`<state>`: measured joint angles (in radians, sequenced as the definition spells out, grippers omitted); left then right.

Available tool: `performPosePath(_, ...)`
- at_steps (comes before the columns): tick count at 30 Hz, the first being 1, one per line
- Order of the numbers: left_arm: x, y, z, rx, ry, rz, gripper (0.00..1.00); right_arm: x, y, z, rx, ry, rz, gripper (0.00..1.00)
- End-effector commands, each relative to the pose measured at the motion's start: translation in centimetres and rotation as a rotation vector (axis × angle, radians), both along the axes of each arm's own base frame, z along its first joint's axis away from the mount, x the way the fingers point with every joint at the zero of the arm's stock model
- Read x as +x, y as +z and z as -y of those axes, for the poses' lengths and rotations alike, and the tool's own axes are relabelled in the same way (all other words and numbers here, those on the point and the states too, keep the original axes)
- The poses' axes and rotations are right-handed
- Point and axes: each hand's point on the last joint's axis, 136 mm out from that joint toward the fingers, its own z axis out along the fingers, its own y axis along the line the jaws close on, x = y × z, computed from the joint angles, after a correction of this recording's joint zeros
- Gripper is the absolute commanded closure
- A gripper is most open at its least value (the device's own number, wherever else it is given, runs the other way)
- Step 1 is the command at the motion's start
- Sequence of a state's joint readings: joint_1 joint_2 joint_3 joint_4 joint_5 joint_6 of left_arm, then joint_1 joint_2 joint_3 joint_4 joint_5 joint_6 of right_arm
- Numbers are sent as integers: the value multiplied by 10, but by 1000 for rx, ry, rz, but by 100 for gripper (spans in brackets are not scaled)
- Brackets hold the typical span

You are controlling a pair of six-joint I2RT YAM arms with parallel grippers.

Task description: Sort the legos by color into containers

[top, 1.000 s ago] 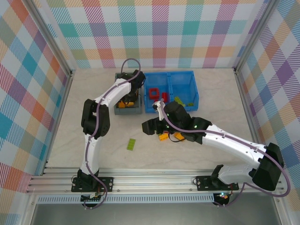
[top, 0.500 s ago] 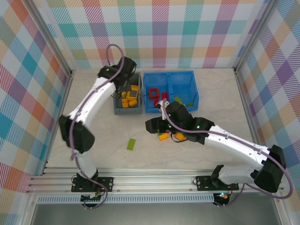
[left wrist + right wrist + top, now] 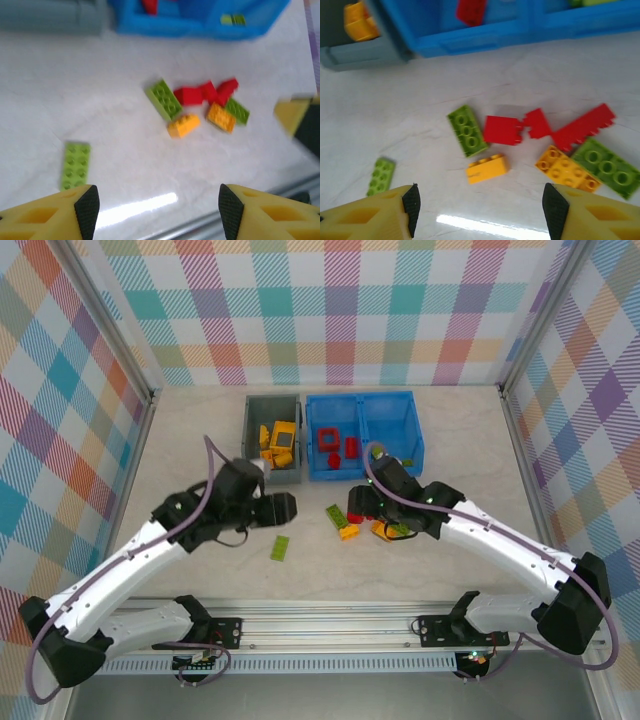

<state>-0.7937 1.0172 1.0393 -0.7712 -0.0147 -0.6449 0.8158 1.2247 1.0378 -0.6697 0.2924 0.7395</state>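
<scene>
Pale, perhaps marbled tabletop [image 3: 460, 430] within plaid walls [image 3: 340, 310], loose legos [image 3: 502, 130]; both jaws wide, empty.

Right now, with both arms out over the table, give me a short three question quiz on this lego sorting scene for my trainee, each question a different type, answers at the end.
1. True or false: the small dark grey open plastic bin holds red toy bricks.
2. Which colour sits in the left compartment of the wide bright blue plastic bin? A red, B yellow, C lime green.
3. How many yellow-orange plastic bricks lie loose on the pale table?

Key
1. False: it holds yellow bricks.
2. A: red bricks lie there.
3. Two: the second lies beside a green one.
</scene>
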Motion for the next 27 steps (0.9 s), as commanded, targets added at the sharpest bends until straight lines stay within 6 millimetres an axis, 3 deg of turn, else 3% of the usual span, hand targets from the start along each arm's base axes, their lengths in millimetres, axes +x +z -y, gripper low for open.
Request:
performPosePath(1,-9,4,15,-123,42,53,34,-3,-10,24,-51,-103,-55,33)
performPosePath(8,-15,1,31,-142,37,111,35,19,-44,61,-18,-321,-205,35)
performPosePath(18,-16,3,53,-149,-19,131,35,47,-108,71,49,-472,-346,38)
performPosePath(27,-16,1,57,-138,-24,125,35,60,-142,70,44,-496,-399,41)
